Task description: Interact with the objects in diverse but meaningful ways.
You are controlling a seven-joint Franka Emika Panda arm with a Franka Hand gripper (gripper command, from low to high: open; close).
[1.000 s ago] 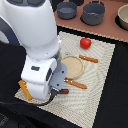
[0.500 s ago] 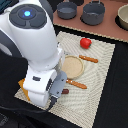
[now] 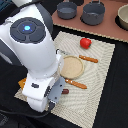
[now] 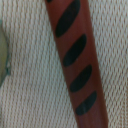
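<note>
A thin brown sausage [image 4: 75,60] with dark grill stripes fills the wrist view, lying on the woven mat [image 4: 30,90]. In the exterior view only its end [image 3: 65,91] peeks out beside my gripper [image 3: 54,95], which hangs low right over it. The fingers are hidden by the arm and absent from the wrist view. A red tomato [image 3: 85,43] sits on the far part of the mat. A small grey pan [image 3: 66,9] stands on a reddish-brown mat behind.
The round tan plate [image 3: 73,66] lies mid-mat, its rim [image 4: 2,50] showing in the wrist view. Orange-handled cutlery [image 3: 89,59] [image 3: 75,83] flanks it. A second grey pot [image 3: 93,12] and a bowl [image 3: 122,17] stand at the back. Something orange [image 3: 22,82] peeks from under the arm.
The arm has swung and dropped lower toward the mat's near corner, bringing the gripper down over the sausage. The tomato, plate and cutlery have not moved.
</note>
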